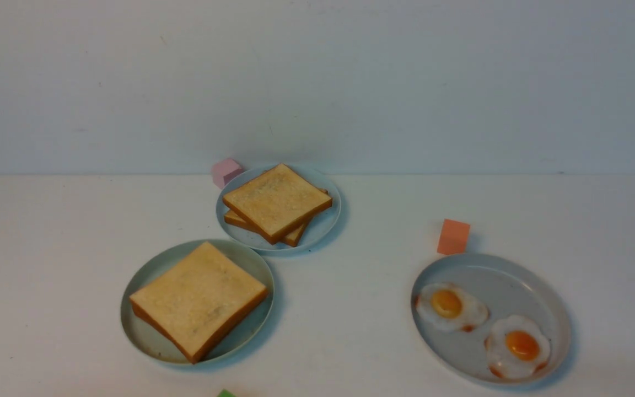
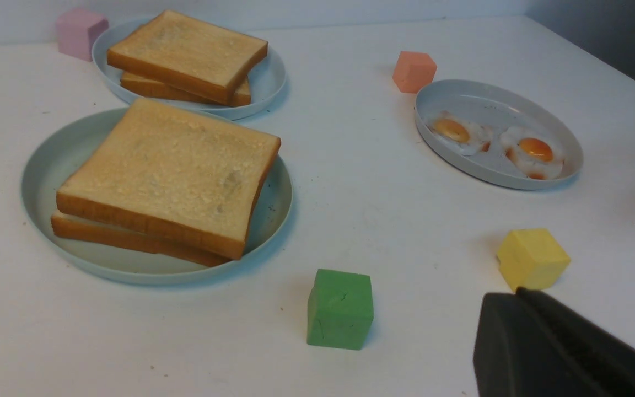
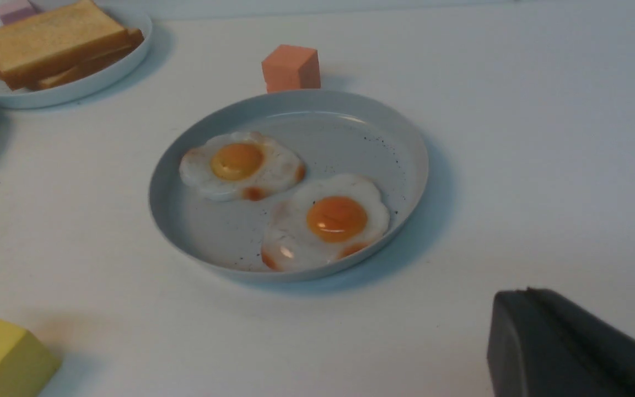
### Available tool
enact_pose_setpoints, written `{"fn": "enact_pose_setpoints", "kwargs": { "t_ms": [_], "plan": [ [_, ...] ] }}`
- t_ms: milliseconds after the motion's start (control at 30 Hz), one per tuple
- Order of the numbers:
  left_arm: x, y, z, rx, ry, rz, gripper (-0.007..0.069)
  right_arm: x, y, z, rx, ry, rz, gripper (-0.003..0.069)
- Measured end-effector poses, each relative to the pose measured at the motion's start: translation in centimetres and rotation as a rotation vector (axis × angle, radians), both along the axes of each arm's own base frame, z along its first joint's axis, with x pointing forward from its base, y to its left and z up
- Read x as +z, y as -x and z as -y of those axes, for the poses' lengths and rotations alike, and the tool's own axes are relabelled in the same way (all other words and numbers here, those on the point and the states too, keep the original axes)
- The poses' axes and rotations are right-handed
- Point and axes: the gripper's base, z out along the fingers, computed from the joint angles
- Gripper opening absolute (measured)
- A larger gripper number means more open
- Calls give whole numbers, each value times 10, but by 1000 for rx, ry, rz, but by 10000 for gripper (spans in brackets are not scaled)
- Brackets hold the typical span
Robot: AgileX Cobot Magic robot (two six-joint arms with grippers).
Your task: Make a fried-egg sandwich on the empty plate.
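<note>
The mint-green plate (image 1: 155, 270) sits at the front left and holds a toast slice (image 1: 199, 298). The left wrist view shows two slices stacked there, the top one (image 2: 168, 171) over a lower one (image 2: 108, 237); no egg shows between them. Two fried eggs (image 1: 450, 306) (image 1: 518, 347) lie on the grey-blue plate (image 1: 505, 275) at the front right. My left gripper (image 2: 518, 292) is shut and empty, raised well over the table beside a yellow cube (image 2: 532, 258). My right gripper (image 3: 527, 292) is shut and empty, short of the egg plate (image 3: 350, 127). Neither gripper shows in the front view.
A smaller blue-grey plate (image 1: 323, 226) behind the mint plate holds two more toast slices (image 1: 276, 201). A pink cube (image 1: 225, 171) stands behind it, an orange cube (image 1: 453, 237) behind the egg plate, and a green cube (image 2: 339, 309) in front of the mint plate.
</note>
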Motion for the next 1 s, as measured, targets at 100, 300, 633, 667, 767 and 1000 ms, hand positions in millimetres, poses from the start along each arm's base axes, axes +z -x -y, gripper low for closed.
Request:
{"fn": "enact_pose_setpoints", "kwargs": {
  "t_ms": [100,300,633,667,767,1000],
  "plan": [
    [0,0,0,-1,2,-1,-9,0,0,0,-2,-3,3,-12],
    [0,0,0,0,3,-1,-3,0,0,0,-2,-2,3,-10],
    [0,0,0,0,4,-2,3,0,0,0,-3,-2,3,-3],
    [0,0,0,0,4,-2,4,0,0,0,-3,-2,3,-3],
    [1,-1,0,7,2,10,5,0,0,0,-3,-1,3,0],
    [13,-12,-19,305,11,157,-13,0,0,0,-3,-1,3,4]
  ]
}}
